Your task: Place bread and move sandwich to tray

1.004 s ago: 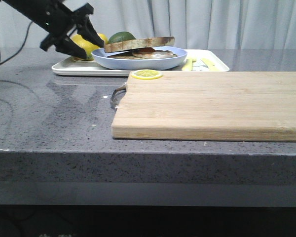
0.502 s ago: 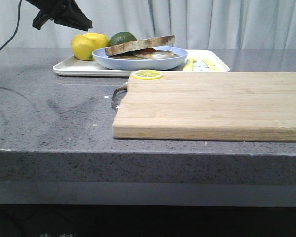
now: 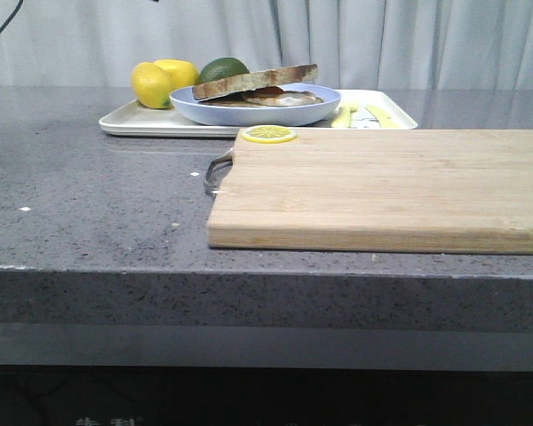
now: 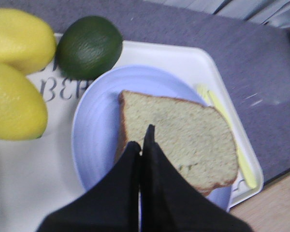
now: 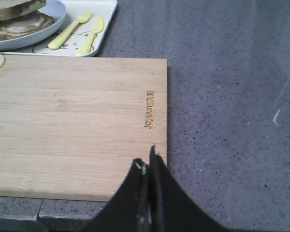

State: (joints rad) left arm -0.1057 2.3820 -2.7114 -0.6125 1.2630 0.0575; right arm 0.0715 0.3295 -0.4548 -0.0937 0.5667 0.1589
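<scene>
The sandwich [image 3: 258,89] lies on the pale blue plate [image 3: 249,114], which stands on the white tray [image 3: 142,124]. The bread [image 4: 183,140] is its top slice, tilted over the fried egg [image 3: 289,98]. My left gripper [image 4: 142,137] is shut and empty, held above the near edge of the bread and the plate [image 4: 94,121]; it is out of the front view. My right gripper [image 5: 147,159] is shut and empty above the cutting board's near right corner. The sandwich [image 5: 17,17] and the tray [image 5: 106,19] show far off in the right wrist view.
Two lemons [image 3: 153,82] and a lime [image 3: 222,67] lie on the tray's left part. A yellow fork and knife [image 5: 79,29] lie on its right part. A wooden cutting board [image 3: 382,186] with a lemon slice [image 3: 267,134] lies in front of the tray.
My left gripper rose from beside the plate's left edge, out of the top left of the front view. It was open then and is shut now.
</scene>
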